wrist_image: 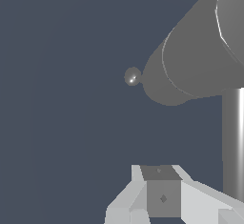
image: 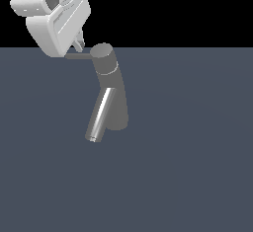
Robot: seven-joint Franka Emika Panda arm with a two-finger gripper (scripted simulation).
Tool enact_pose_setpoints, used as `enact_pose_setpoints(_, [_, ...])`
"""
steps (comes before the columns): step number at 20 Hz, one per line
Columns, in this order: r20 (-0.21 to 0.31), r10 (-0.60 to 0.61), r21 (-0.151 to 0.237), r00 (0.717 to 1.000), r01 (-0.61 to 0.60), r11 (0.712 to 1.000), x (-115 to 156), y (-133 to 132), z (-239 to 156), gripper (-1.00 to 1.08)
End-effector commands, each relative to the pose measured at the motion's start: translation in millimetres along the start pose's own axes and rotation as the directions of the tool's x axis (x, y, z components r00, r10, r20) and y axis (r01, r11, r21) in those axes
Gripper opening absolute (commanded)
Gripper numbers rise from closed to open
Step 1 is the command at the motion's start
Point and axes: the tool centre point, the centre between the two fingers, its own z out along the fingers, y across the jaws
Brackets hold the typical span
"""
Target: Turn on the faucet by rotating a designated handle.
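Evidently the pincer (image: 78, 45) sits right at the outer end of the handle (image: 78, 56) so it can push the rod round; whether its jaws are parted or gripping anything I cannot tell. The faucet (image: 109, 90) stands upright on the counter (image: 197, 176). Its handle lies roughly level, long axis pointing toward the exterior view's left, while the spout (image: 100, 115) slants downward.

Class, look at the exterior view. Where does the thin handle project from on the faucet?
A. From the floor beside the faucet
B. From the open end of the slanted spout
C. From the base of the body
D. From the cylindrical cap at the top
D: the handle sticks out sideways from the cap of the faucet, toward the exterior view's left, above the slanted spout.
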Motion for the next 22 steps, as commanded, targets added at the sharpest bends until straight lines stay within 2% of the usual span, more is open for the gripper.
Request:
enact_pose_setpoints(1, [0.000,0.000,0.000,1.000,0.000,1.000,0,3,0,-1.00])
enact_pose_setpoints(19, [0.000,0.000,0.000,1.000,0.000,1.000,-6,68,0,-1.00])
enact_pose_setpoints(22, [0.012,-0.006,0.008,1.000,0.005,1.000,-11,64,-3,-1.00])
